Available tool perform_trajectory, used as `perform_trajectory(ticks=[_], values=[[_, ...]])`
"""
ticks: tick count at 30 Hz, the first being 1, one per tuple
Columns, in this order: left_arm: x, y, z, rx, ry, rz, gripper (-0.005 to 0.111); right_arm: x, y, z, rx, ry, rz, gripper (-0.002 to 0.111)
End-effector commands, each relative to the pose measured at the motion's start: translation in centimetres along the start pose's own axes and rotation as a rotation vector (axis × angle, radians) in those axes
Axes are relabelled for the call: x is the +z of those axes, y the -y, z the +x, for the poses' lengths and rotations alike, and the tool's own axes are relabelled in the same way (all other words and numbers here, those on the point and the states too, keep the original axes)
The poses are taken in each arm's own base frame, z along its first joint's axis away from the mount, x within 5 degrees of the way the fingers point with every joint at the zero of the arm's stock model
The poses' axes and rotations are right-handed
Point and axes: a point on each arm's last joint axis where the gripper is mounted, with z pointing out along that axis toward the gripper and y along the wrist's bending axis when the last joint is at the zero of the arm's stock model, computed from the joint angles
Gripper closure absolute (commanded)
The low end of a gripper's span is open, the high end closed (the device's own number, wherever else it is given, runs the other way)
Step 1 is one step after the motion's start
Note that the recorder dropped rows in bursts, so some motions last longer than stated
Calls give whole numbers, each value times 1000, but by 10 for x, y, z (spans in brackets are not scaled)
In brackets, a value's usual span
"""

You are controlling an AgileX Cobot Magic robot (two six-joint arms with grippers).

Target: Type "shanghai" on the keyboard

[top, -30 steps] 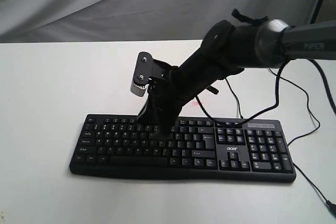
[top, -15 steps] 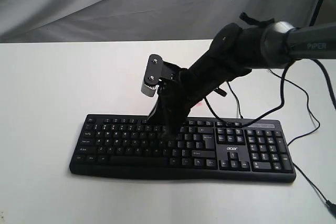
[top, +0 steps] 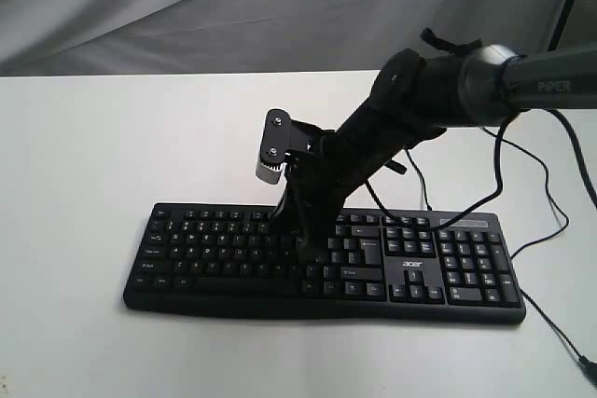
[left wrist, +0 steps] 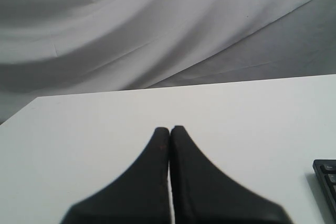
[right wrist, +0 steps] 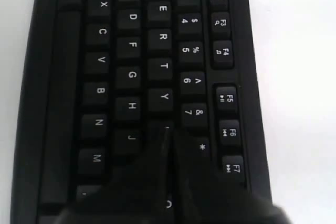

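Note:
The black keyboard [top: 215, 253] lies flat on the white table [top: 84, 184], number pad and "acer" logo to the right. My right gripper [top: 312, 255] is shut, its black fingers pointing down onto the letter keys right of centre. In the right wrist view the right gripper [right wrist: 168, 131] has its tips on the top letter row just past the Y key [right wrist: 164, 97], beside J [right wrist: 131, 137]; the key under them is hidden. My left gripper [left wrist: 169, 128] is shut on nothing and hangs over bare table, with a corner of the keyboard [left wrist: 328, 174] at the frame's edge.
Thin black cables [top: 550, 221] trail over the table right of the keyboard. The right arm [top: 448, 86] reaches in from the right above the number pad. A grey cloth backdrop [top: 187, 6] hangs behind the table.
The right gripper has shifted rightward along the keyboard and come down lower onto the keys. The keyboard has not moved.

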Motion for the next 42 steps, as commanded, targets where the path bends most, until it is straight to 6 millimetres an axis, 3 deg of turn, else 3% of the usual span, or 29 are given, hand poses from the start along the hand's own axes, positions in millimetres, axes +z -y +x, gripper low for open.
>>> perform_trajectory(ticks=[1, 42], values=[[1, 0, 1, -3, -1, 4, 106, 0, -4, 3, -8, -16, -43, 108], [1, 0, 1, -3, -1, 4, 106, 14, -2, 12, -6, -37, -56, 108]])
